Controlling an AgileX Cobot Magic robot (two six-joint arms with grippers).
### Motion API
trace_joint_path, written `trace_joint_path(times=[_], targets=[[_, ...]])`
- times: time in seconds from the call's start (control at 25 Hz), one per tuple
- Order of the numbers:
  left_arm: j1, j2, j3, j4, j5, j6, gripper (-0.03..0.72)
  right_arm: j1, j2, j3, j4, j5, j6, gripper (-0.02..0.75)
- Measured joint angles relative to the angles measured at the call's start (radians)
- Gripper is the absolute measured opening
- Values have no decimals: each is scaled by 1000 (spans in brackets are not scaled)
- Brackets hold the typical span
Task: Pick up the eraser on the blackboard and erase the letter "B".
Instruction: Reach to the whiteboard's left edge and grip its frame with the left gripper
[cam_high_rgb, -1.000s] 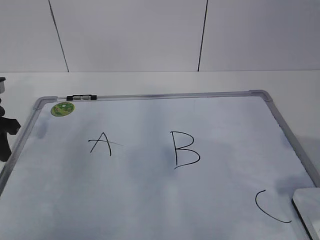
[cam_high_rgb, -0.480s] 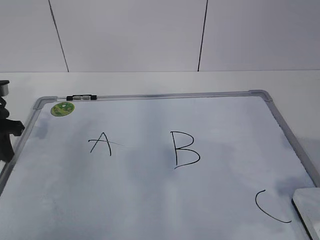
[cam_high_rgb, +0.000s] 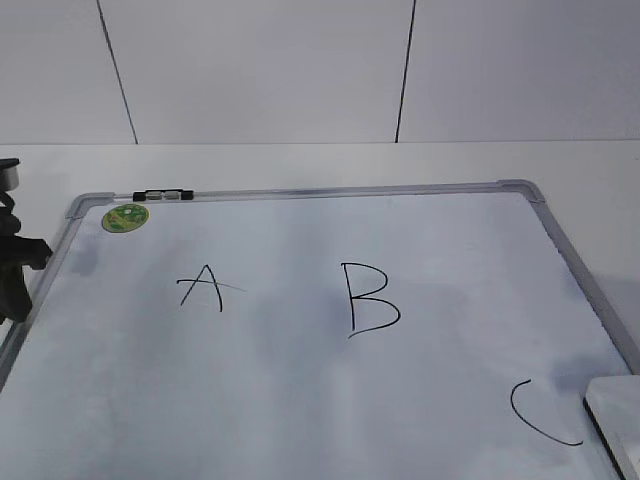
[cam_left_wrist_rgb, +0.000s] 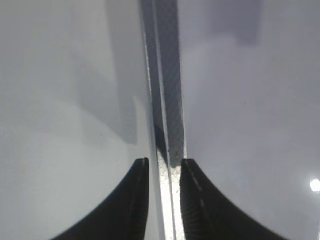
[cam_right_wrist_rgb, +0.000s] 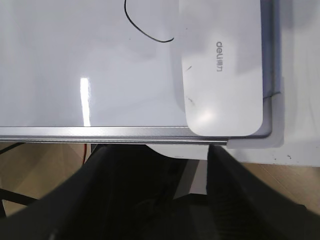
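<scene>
White plastic forms the eraser (cam_right_wrist_rgb: 222, 67), a rounded-rectangle block with small grey lettering printed on its top and a few dark scuff marks; in the exterior view only its corner (cam_high_rgb: 620, 410) shows at the lower right edge. It lies flat on the blackboard (cam_high_rgb: 300, 390), in the board's near right corner, with one long side close along the grey metal frame (cam_right_wrist_rgb: 100, 132) and its short end reaching the frame's near rail. In the right wrist view its long axis runs up and down the picture, parallel to the frame's side rail, and the lettering reads along this axis. I count one eraser, one board, three black letters and one round green sticker (cam_high_rgb: 125, 217). The letter "B" (cam_high_rgb: 372, 298) stands upright near the middle of the board, between the "A" (cam_high_rgb: 201, 288) and the "C" (cam_high_rgb: 540, 410), and the "C" is just beside the eraser. The left gripper (cam_left_wrist_rgb: 161, 172) hangs over the board's left frame rail, its two dark fingers slightly apart with the rail between them. The right gripper (cam_right_wrist_rgb: 160, 165) is over the near edge, fingers apart, holding nothing.
</scene>
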Motion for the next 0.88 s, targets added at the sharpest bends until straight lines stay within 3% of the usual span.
trace_joint_path(times=[0.88], targets=[[0,0,0,0,-6,0,156,0,0,0,2,2,0,442]])
